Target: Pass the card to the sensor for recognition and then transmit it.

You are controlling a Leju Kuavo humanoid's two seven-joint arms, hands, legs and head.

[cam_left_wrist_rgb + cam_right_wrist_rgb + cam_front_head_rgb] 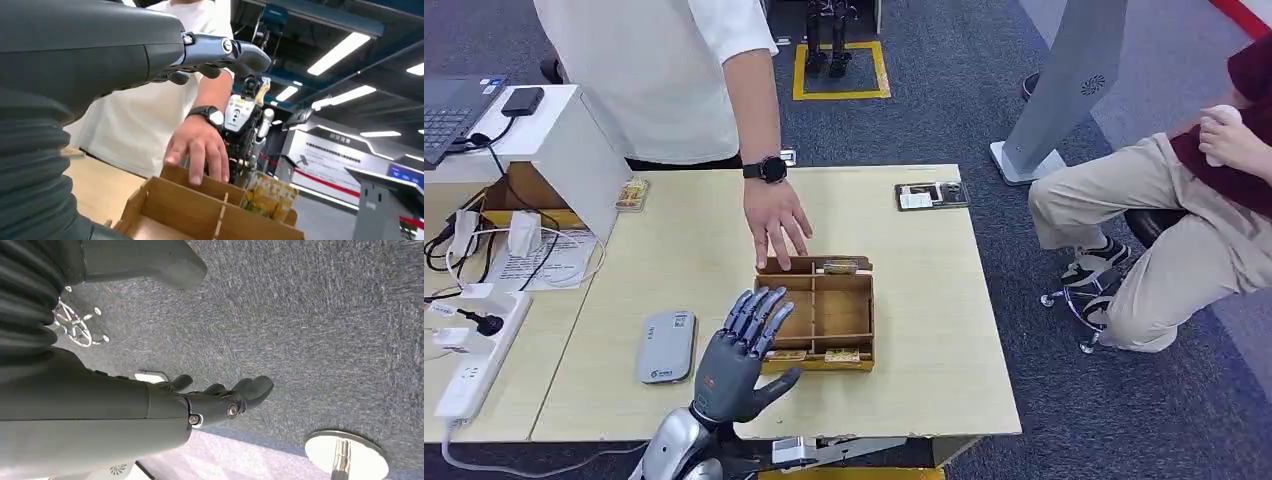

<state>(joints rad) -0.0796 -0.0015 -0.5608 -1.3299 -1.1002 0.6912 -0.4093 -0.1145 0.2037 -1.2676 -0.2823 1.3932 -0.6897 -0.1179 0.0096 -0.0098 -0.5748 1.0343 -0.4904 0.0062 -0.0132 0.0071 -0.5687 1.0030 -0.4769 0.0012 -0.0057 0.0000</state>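
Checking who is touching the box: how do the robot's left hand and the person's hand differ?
The left hand hovers open at the wooden box's near edge, touching nothing visible; the person's hand rests its fingertips on the far rim. The left hand is grey, the person's bare, with a watch. Both have spread fingers.

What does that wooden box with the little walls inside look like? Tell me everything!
The wooden box is a shallow open tray of thin light-brown board, split by dividers into compartments. It lies flat on the pale table. Yellowish cards stand along its near edge and at its far edge. A person's hand rests its fingertips on the far rim, and the robot's left hand hovers at its near left corner.
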